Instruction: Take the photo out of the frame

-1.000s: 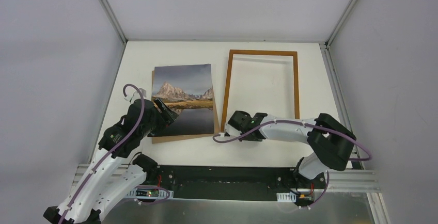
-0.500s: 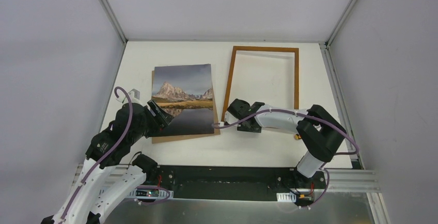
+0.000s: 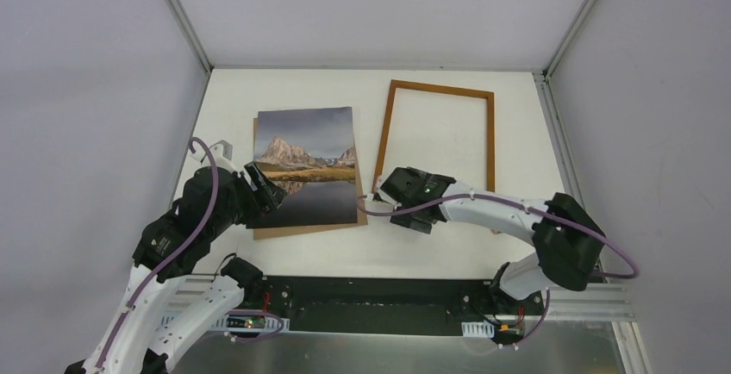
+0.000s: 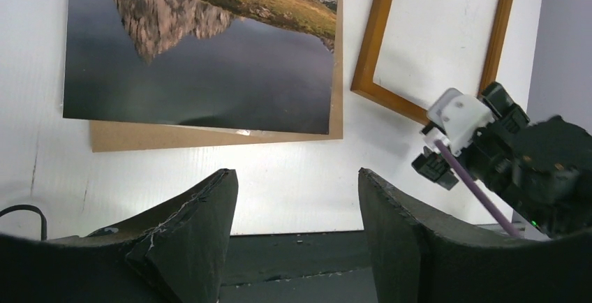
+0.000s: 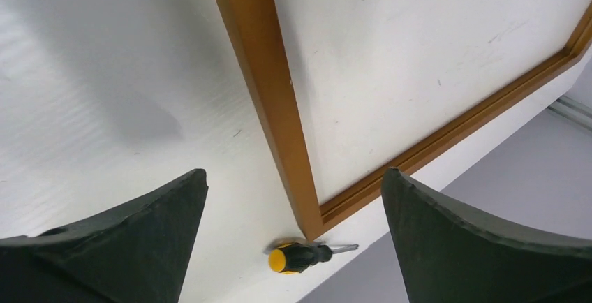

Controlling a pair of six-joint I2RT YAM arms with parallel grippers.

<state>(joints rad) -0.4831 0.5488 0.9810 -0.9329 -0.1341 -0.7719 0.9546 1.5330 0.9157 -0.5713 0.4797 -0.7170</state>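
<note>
The photo (image 3: 306, 163), a mountain mirrored in a lake, lies face up on a brown backing board (image 3: 302, 230), left of centre. To its right the empty orange-brown frame (image 3: 385, 133) lies flat on the white table. My left gripper (image 3: 269, 189) hovers at the photo's near-left edge; in the left wrist view this gripper (image 4: 293, 177) is open and empty, with the photo (image 4: 199, 45) and frame (image 4: 377, 58) beyond. My right gripper (image 3: 398, 203) sits by the frame's near-left corner. In its wrist view the gripper (image 5: 293, 177) stands wide open, a frame rail (image 5: 272, 107) beneath.
A small screwdriver (image 5: 300, 255) with a yellow-capped black handle lies against a frame corner near the table's right edge. Grey walls close the table on three sides. A black base plate (image 3: 371, 292) runs along the near edge. The right arm's forearm (image 3: 491, 210) crosses the frame's near end.
My right gripper has gone from shut on the frame to wide open and let it go. The frame has shifted and turned slightly. My left arm drew back a little to the left.
</note>
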